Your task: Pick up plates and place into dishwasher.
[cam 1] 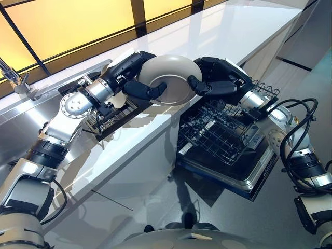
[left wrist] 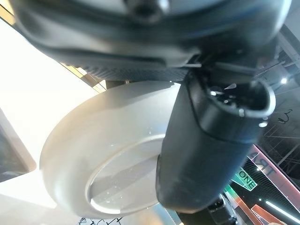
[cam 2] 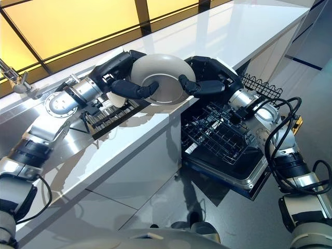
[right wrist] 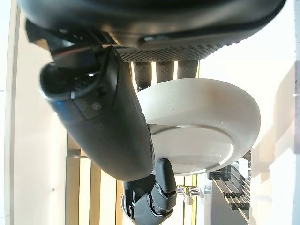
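Observation:
A pale beige plate (cam 1: 174,78) hangs tilted in the air over the counter's front edge, its underside toward me. My left hand (cam 1: 129,72) pinches its left rim, thumb across the base ring and fingers behind. My right hand (cam 1: 220,80) holds the opposite rim the same way. In the left wrist view the plate (left wrist: 93,154) sits under the thumb (left wrist: 211,140). The right wrist view has the plate (right wrist: 211,122) clamped between thumb (right wrist: 108,122) and fingers. The dishwasher's wire rack (cam 1: 223,129) is pulled out just below and right of the plate.
The dishwasher door (cam 1: 249,176) lies open over the floor under the rack. A dark dish rack (cam 1: 111,116) stands in the sink beneath my left wrist. A steel sink with a faucet (cam 1: 15,78) is at the far left.

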